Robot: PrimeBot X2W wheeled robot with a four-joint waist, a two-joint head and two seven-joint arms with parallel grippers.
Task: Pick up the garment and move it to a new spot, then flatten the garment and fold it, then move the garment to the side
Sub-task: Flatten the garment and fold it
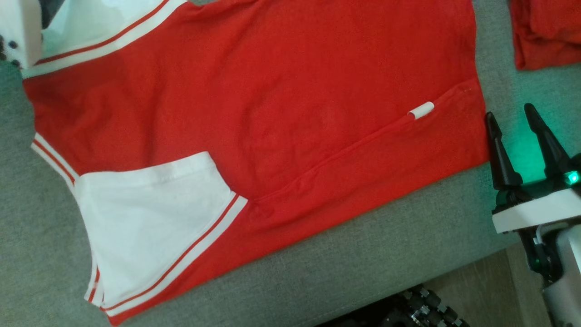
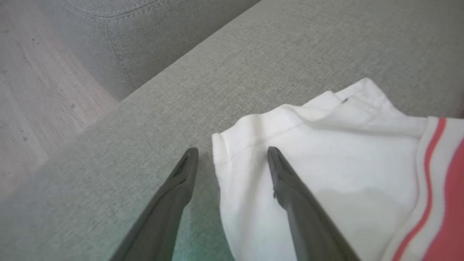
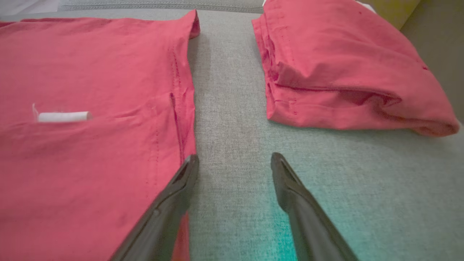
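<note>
The garment [image 1: 272,113] lies partly folded on the sofa [image 1: 408,236], its near side turned in over the body. In the head view its 12 o'clock part is cut off by the frame, and a pale casing [image 1: 13,27] at 10 o'clock covers one corner; we cannot tell what that casing is. A folded pile [image 1: 544,32] at 1 o'clock is also cut off.

The right gripper [image 1: 509,112] stands at 3 o'clock, jaws spread wide with nothing held. In the right wrist view this gripper [image 3: 234,156] has one finger over the garment's hem and the other over bare sofa. We see an open strip between garment and pile [image 3: 344,72].

The left gripper [image 2: 232,149] is likewise spread wide and empty, straddling the edge of the white sleeve [image 2: 326,163]. We cannot tell whether it touches the cloth. Bare sofa lies at 9 to 12 o'clock of it.

The sofa's front edge runs close along the garment; floor [image 1: 476,281] lies beyond at 5 o'clock.
</note>
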